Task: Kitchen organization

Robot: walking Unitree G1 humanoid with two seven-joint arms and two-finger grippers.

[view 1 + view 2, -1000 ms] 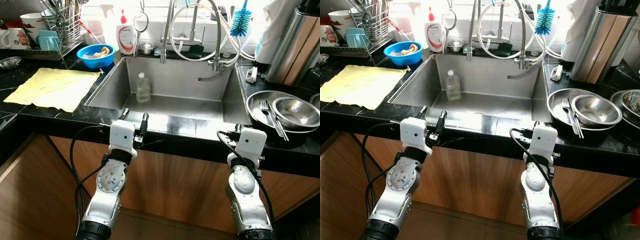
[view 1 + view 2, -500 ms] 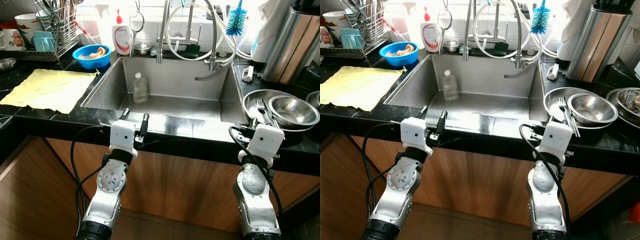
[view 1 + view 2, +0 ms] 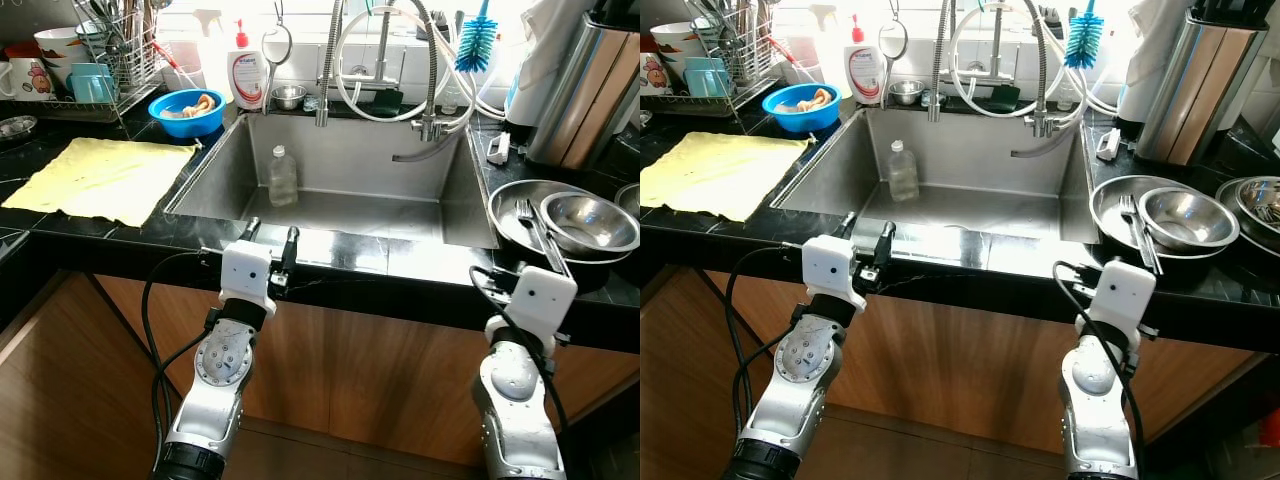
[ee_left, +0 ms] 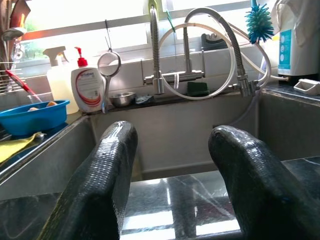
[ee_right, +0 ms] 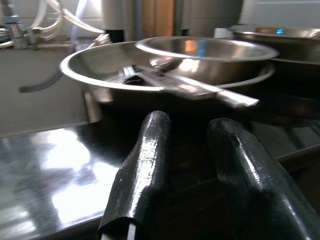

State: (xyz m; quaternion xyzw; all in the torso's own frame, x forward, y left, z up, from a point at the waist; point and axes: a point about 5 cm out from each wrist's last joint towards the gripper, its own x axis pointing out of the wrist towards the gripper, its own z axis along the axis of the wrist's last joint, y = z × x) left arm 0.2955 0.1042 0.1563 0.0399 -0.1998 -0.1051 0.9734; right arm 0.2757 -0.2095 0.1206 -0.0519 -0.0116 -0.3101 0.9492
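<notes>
My left gripper [image 3: 270, 238] rests open at the front lip of the steel sink [image 3: 440, 215], nothing between its fingers [image 4: 110, 150]. A clear plastic bottle [image 3: 284, 177] stands upright inside the sink near its back left. My right gripper [image 5: 186, 127] is low at the counter's front edge, just before a wide steel pan [image 3: 510, 205] holding forks [image 3: 532, 222] and a smaller steel bowl [image 3: 590, 220]. Its fingers [image 5: 147, 145] are apart with nothing held. The right arm's white wrist housing [image 3: 540, 295] hides the fingers in the eye views.
A yellow cloth [image 3: 100, 175] lies on the black counter to the left. Behind it are a blue bowl [image 3: 186, 108], a dish rack [image 3: 110, 55] and a soap bottle [image 3: 247, 78]. A faucet with hoses [image 3: 385, 60] and a blue brush [image 3: 475, 45] stand behind the sink.
My right arm has shifted to the right along the counter front, ending in front of the steel pan. The left arm has stayed put. The camera moved slightly.
</notes>
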